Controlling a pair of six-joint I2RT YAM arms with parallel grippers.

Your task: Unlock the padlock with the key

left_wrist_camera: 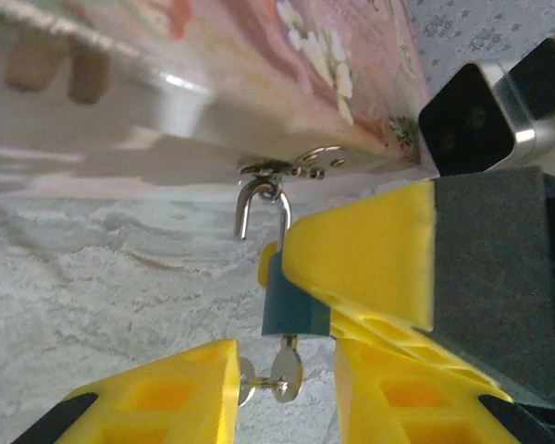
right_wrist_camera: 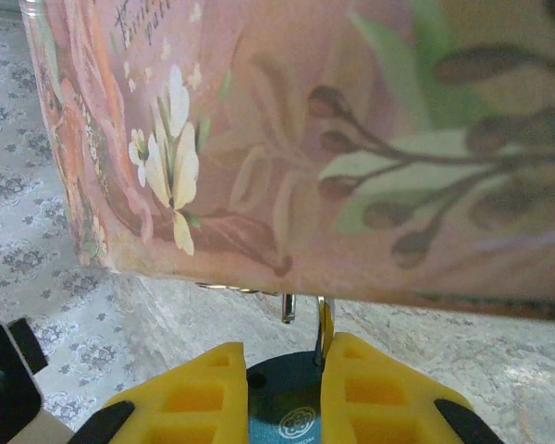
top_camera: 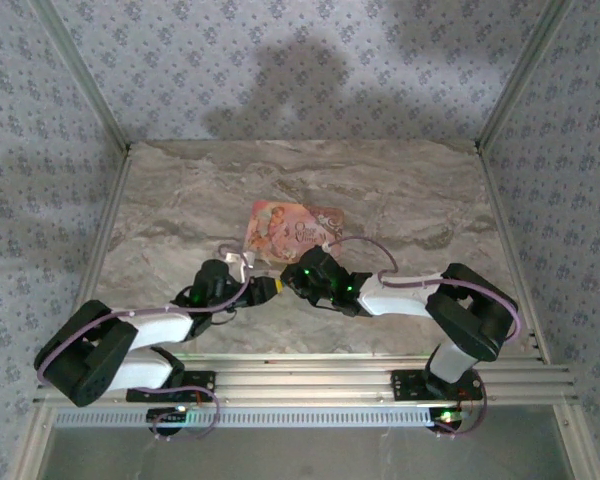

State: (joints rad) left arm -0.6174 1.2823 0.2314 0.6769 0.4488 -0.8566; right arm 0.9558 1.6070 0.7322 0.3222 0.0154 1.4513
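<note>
Frankly, a good deal of the padlock [left_wrist_camera: 294,310] is covered. In the left wrist view one yellow finger [left_wrist_camera: 361,245] of my right gripper [right_wrist_camera: 285,363] lies across its 3 o'clock side. In the right wrist view both flanks sit behind my pads and the frame's bottom edge cuts off the lower body. From above, the lock is too small to make out between my two grippers, at 6 o'clock of the pink box [right_wrist_camera: 305,139]. I cannot see the keyhole or the key's blade, and the metal hasp [left_wrist_camera: 305,165] on the box edge is blurred. What shows of the lock is a small teal-to-dark-blue body, with a round pale emblem on the face towards my right wrist camera. Its silver shackle [left_wrist_camera: 259,208] is hooked through the hasp, so it hangs off the box just above the marbled table [left_wrist_camera: 92,296]. My right fingers are clenched on that body. The key [left_wrist_camera: 287,375] juts from the lock's far end, a small silver head with a ring at its 9 o'clock. My left gripper [left_wrist_camera: 287,356] has its fingers parted around the key. The ring is close against one pad and a clear gap shows at the key's 3 o'clock, so that hand is grasping nothing.
</note>
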